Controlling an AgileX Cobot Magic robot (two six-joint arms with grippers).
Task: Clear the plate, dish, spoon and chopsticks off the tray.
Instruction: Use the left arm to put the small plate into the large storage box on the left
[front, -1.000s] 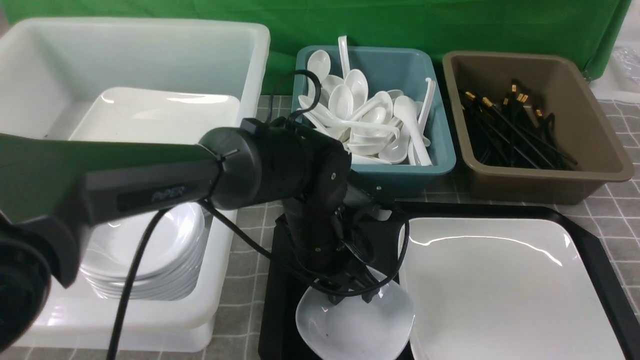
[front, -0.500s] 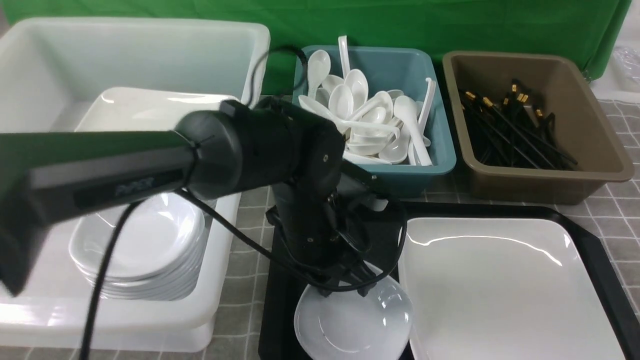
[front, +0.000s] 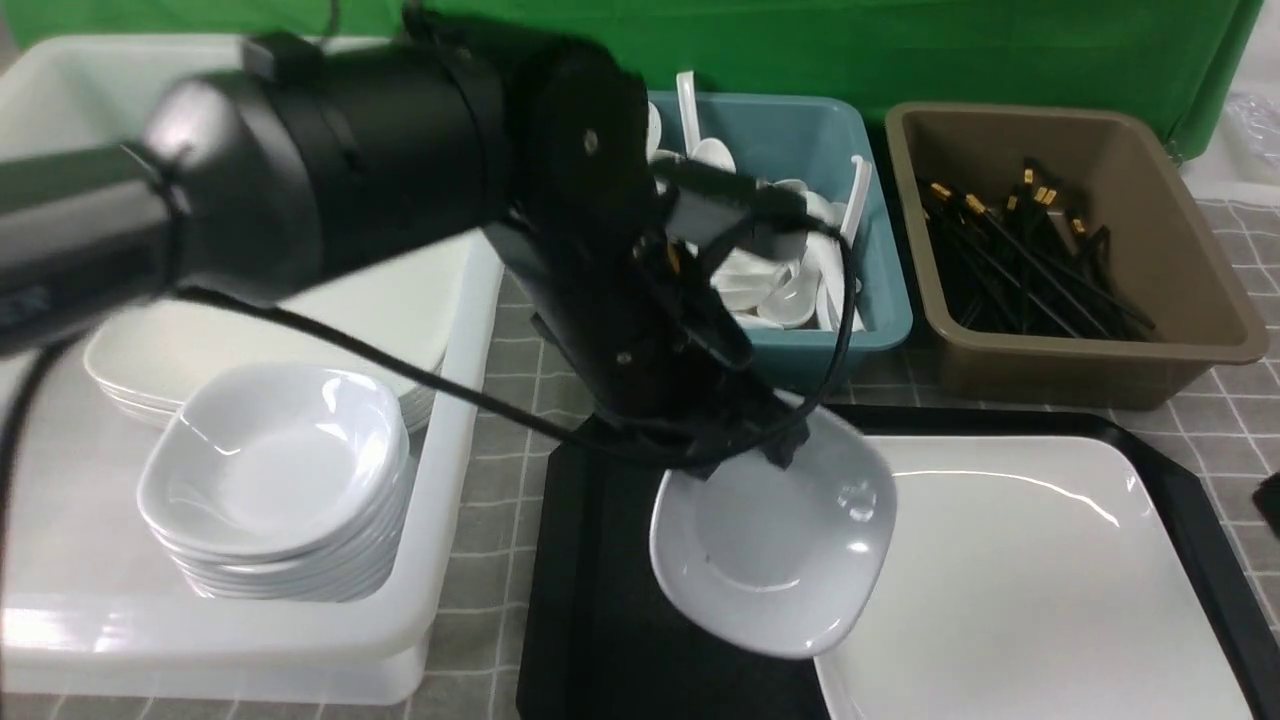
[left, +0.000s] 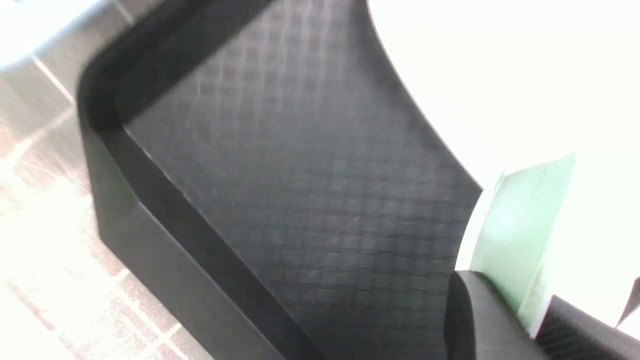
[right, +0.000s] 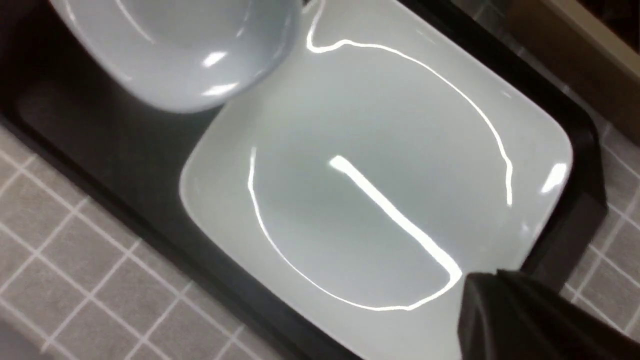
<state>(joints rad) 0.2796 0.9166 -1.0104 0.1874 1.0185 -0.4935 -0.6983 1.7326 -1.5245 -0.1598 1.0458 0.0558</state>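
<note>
Hanging tilted above the tray (front: 600, 620), the dish (front: 775, 545) is pinched at its twelve o'clock rim by the left tool (front: 745, 447). The jaws are closed on that thin edge alone, and the six o'clock edge droops toward the robot. At three o'clock from the dish the plate (front: 1030, 590) lies flat in the tray. The dish overhangs the plate's nine o'clock rim without visibly touching it. The right tool (right: 525, 320) hovers near the plate's three o'clock side, jaws closed on nothing. No loose spoon or chopstick shows on the visible part of the tray.

At nine o'clock across the bench (front: 510, 400) stands the white bin (front: 450, 520), holding a stack of dishes (front: 275, 480). This looks like where the dish belongs. Farther off, at twelve and one o'clock, sit the teal bin (front: 885, 310) of spoons and the brown bin (front: 1100, 375) of chopsticks.

The main risk is the grip. A glossy dish held by one edge can pivot or slide out during a quick swing, dropping onto the plate or tray and chipping. The drooping edge could also clip the white bin's wall if the carry runs low. A dish released while tilted may skate off the stack instead of nesting.
</note>
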